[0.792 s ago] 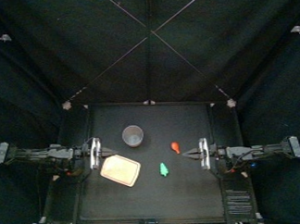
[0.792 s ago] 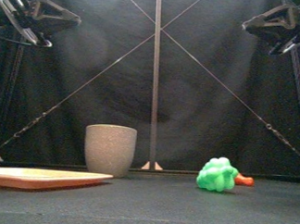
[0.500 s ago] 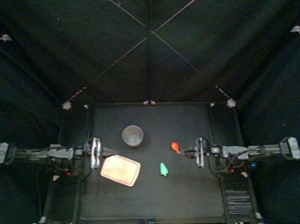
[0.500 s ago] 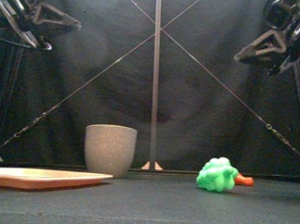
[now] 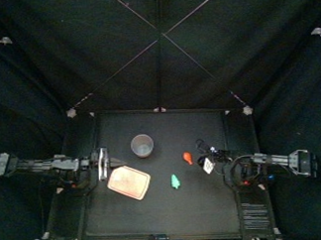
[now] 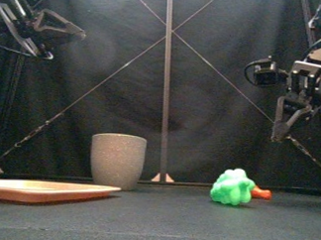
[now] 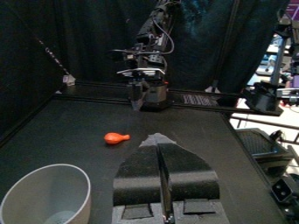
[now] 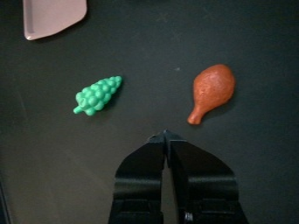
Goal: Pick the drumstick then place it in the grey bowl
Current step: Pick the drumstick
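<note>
Right gripper (image 8: 167,136) has swung inward from the right edge of the table (image 5: 193,205) and dipped; jaws pressed together, empty | approach stage, jaws must open first | drumstick (image 8: 212,90) lies on the table just ahead of the tips, offset toward the back | long axis roughly along the jaws: thin end nearest, thick end away

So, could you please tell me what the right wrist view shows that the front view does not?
Only the right wrist view shows the whole drumstick, lying clear of the green grapes. Only the front view shows the grey cup. Both show the grapes, the pink tray and at least the end of the drumstick, which the grapes mostly hide from the front.
</note>
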`<act>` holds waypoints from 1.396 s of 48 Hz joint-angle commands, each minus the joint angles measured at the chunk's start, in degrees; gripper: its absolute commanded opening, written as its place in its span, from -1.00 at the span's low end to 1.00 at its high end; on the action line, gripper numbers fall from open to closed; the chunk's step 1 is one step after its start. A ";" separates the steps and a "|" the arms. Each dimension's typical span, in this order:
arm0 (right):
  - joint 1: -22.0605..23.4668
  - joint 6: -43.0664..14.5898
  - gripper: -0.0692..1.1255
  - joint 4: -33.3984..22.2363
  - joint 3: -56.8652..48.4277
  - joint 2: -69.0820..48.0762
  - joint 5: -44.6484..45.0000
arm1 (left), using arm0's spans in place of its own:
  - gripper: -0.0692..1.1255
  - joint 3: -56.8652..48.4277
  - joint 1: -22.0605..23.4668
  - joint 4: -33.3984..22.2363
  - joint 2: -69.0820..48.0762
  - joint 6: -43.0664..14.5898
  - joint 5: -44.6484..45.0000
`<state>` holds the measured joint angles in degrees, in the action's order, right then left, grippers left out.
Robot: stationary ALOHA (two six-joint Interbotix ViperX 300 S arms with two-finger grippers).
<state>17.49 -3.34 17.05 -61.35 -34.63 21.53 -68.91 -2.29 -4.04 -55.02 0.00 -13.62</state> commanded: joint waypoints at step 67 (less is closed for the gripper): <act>3.78 0.09 0.68 8.09 9.05 33.22 -11.43 | -0.43 0.53 -1.85 -1.05 0.35 -0.26 -1.14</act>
<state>21.01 -3.16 24.96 -53.17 -2.72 9.93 -69.17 -4.13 -5.27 -54.93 -0.18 -14.24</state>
